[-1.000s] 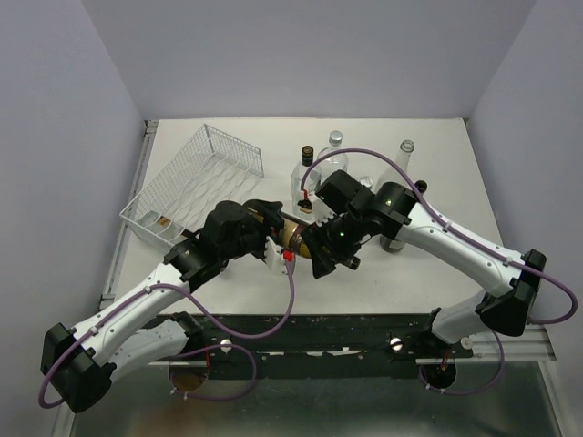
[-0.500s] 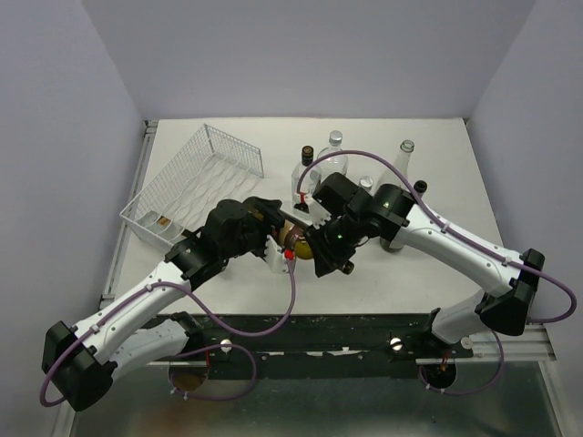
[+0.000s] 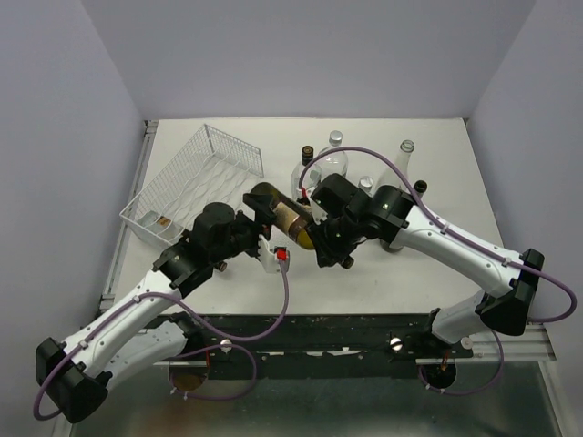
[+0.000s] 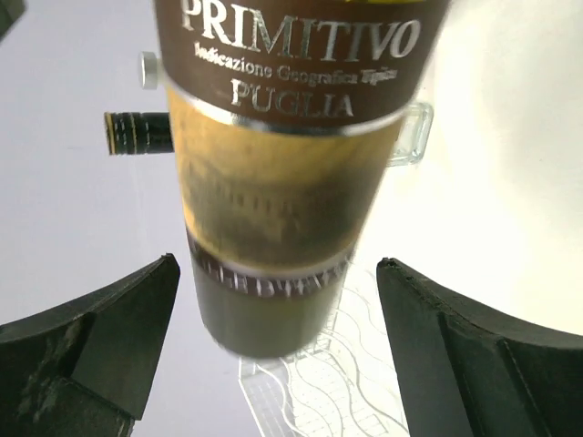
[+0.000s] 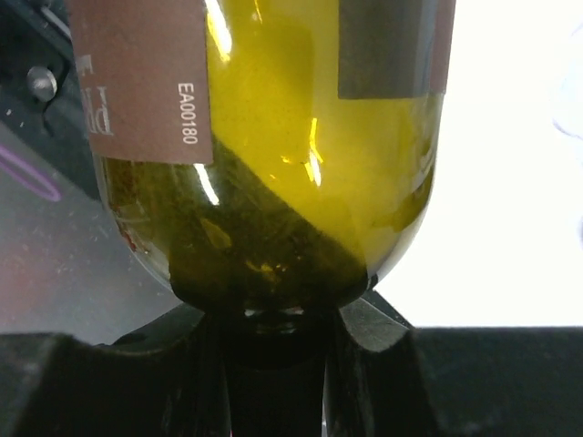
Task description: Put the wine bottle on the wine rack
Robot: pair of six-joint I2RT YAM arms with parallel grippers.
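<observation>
The wine bottle (image 3: 278, 211), dark green glass with a brown label, hangs above the table with its base pointing up-left toward the wine rack (image 3: 196, 182). My right gripper (image 3: 321, 238) is shut on the bottle's neck; in the right wrist view the fingers (image 5: 383, 319) clamp the neck just below the bottle's shoulder (image 5: 273, 182). My left gripper (image 3: 267, 238) stands open just beside the bottle. In the left wrist view the bottle (image 4: 282, 209) sits between the wide-apart fingers (image 4: 109, 337) without touching them, and the white wire rack (image 4: 346, 382) shows beyond its base.
Three clear glass bottles (image 3: 335, 155) (image 3: 307, 168) (image 3: 405, 155) and two dark ones (image 3: 419, 188) stand upright at the back, behind the right arm. A dark bottle neck (image 4: 137, 132) shows in the left wrist view. A small object (image 3: 159, 218) lies in the rack's near end.
My left gripper has opened and drawn back off the bottle. My right gripper has closed on the neck, and the bottle's base has swung up and left toward the rack.
</observation>
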